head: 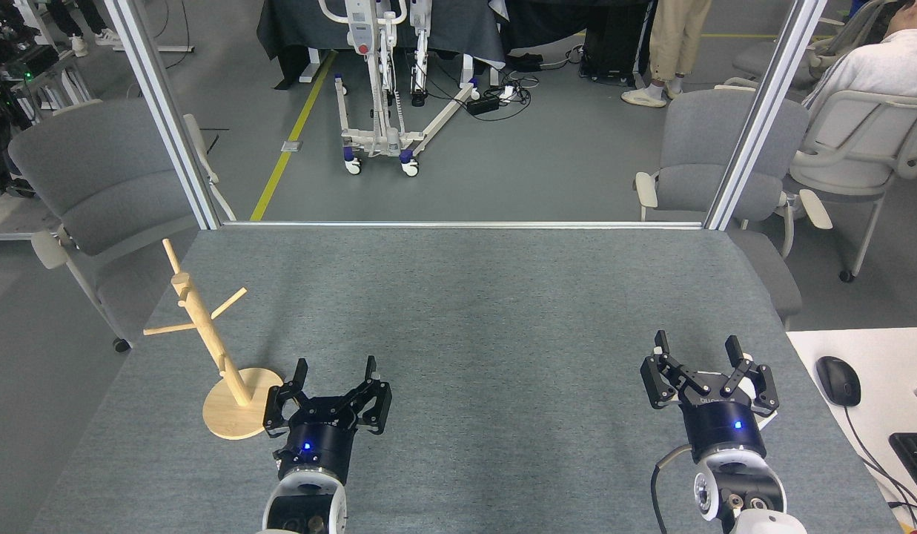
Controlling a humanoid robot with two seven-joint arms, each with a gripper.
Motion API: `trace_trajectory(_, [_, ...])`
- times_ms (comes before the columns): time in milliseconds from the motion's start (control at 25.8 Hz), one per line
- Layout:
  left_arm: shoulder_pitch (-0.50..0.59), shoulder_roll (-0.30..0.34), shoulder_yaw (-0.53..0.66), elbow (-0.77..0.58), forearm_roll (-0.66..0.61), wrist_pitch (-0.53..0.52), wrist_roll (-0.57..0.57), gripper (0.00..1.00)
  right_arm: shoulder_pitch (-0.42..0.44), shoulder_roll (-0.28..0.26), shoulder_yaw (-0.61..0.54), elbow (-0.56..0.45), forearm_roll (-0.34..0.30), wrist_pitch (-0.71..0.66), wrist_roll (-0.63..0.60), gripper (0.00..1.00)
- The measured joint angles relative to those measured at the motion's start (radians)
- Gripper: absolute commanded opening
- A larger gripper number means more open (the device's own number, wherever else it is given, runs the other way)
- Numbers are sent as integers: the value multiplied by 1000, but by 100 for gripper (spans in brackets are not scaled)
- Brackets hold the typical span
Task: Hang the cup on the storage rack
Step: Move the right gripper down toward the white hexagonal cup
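Observation:
The storage rack (206, 334), a light wooden post with angled pegs on a round disc base, stands at the table's left side in the head view. No peg carries anything. The cup is mostly hidden behind my right gripper. My left gripper (336, 365) is open just right of the rack's base, with nothing between its fingers. Near the table's front right, my right gripper (697, 343) is also open and holds nothing.
A grey felt table (465, 311) fills the view, framed by two metal posts (161, 111) at the back corners. Grey chairs (95, 185) stand beyond the left and right edges. A white desk with a mouse (838, 380) and keyboard adjoins the right.

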Motion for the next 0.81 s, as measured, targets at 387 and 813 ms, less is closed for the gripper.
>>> trace_trajectory(387, [10, -13, 51, -60, 16, -3, -7, 100, 0, -9, -2, 0, 0, 0, 7, 100])
trace_trajectory(813, [15, -11, 52, -72, 15, -13, -10, 100, 107, -36, -58, -37, -11, 29, 10, 100])
